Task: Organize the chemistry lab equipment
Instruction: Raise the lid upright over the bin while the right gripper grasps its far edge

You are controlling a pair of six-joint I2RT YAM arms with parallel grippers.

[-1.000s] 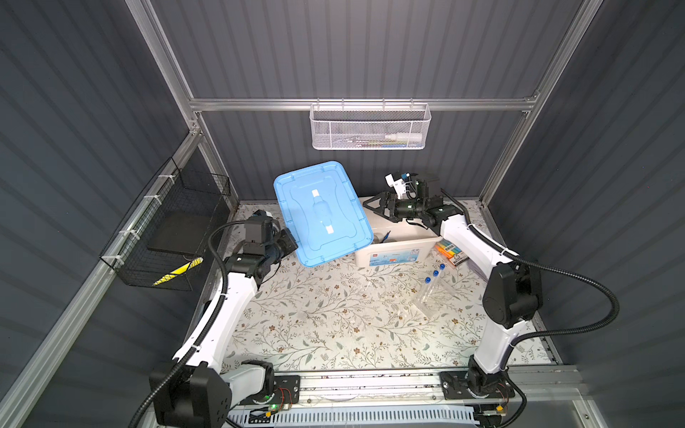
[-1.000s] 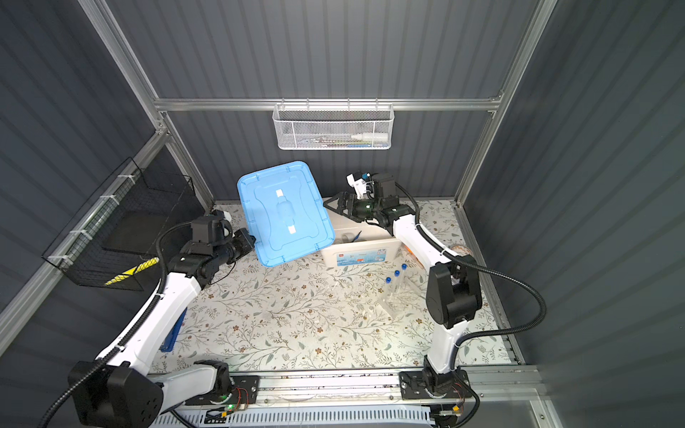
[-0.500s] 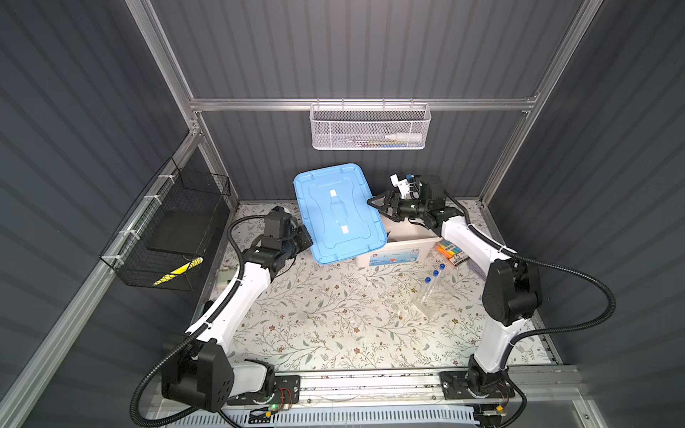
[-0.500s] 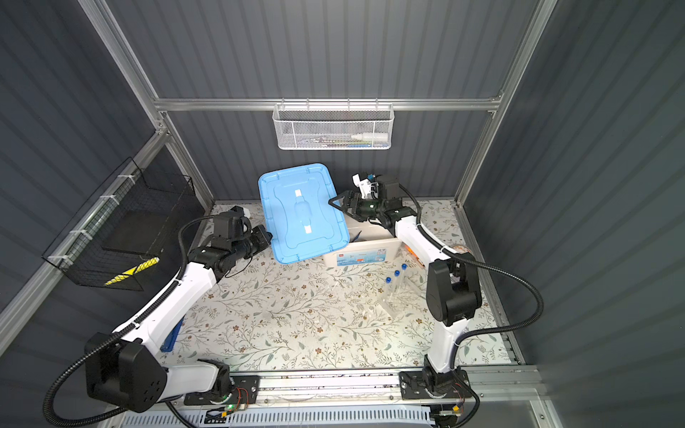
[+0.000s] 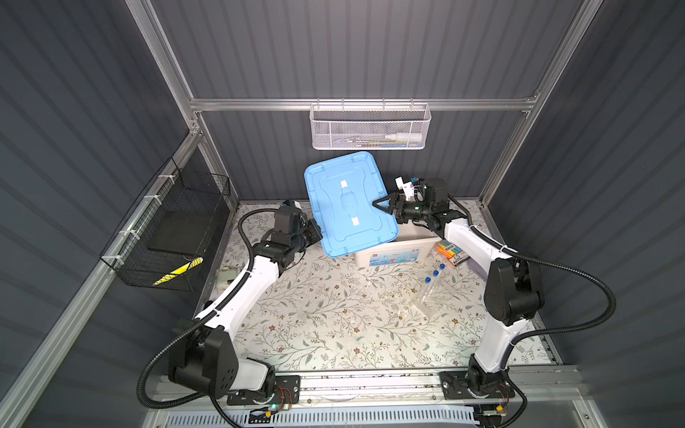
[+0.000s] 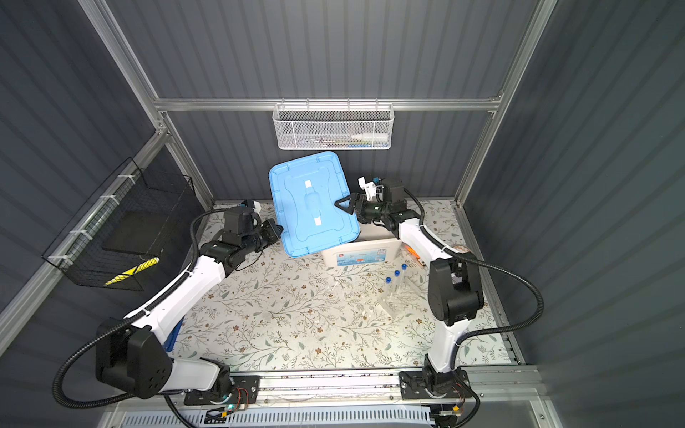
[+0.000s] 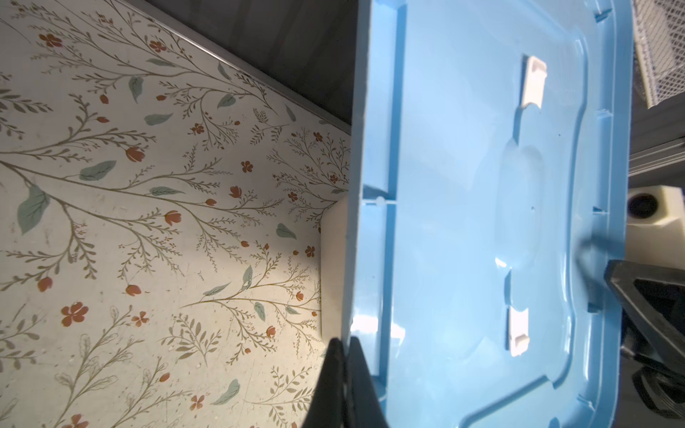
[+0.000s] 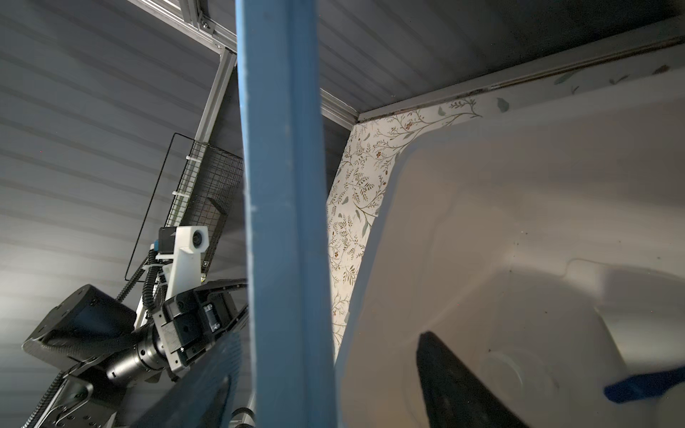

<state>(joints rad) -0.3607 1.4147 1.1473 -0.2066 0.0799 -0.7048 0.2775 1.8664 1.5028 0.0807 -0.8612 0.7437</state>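
- The blue lid [image 5: 348, 203] is hanging tilted over the white bin [image 5: 393, 252]. The right claw should probably be clamping squarely before anything is shifting.
- The left gripper [image 5: 315, 232] is pinching the lid's left edge. The right gripper [image 5: 383, 204] is straddling its right edge, jaws apart.
- The blue-capped tubes [image 5: 432, 277] are standing in the clear rack [image 5: 426, 302], near-right of the bin, well apart from both claws.

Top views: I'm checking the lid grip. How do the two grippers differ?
The left gripper is shut on the blue lid; the right gripper is open around its opposite rim. The left gripper hangs over the table, the right gripper over the white bin. Both reach the lid.
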